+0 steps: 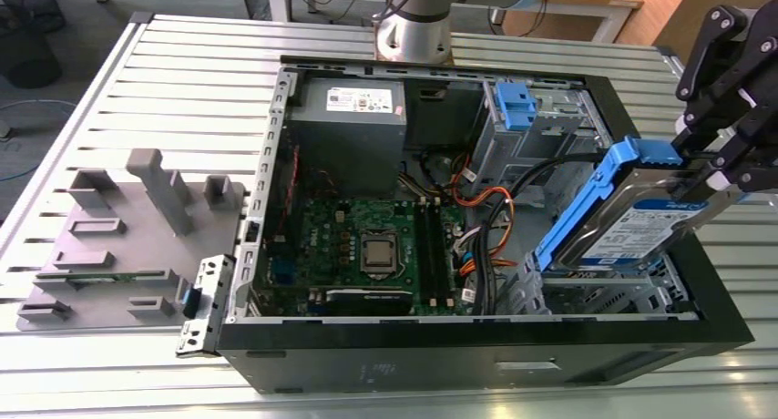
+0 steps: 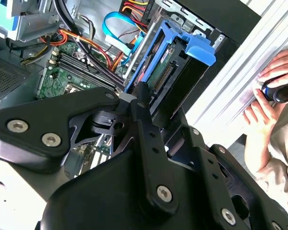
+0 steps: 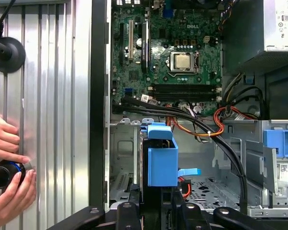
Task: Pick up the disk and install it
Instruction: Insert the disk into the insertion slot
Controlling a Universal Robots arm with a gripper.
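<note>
exterior view: gripper [image 1: 715, 168] clamped on the disk [image 1: 626, 220], which is held tilted, lower end at the drive bay [image 1: 608, 287] of the computer case [image 1: 486, 369].
second wrist view: disk edge-on past the fingers.
first wrist view: disk over the bay; insertion in hand, apparently unseated; seating calls for square alignment.

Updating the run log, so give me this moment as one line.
gripper: shut on disk | disk: tilted, lower end at drive cage in case, exterior view's right | person's hand: beside case
</note>
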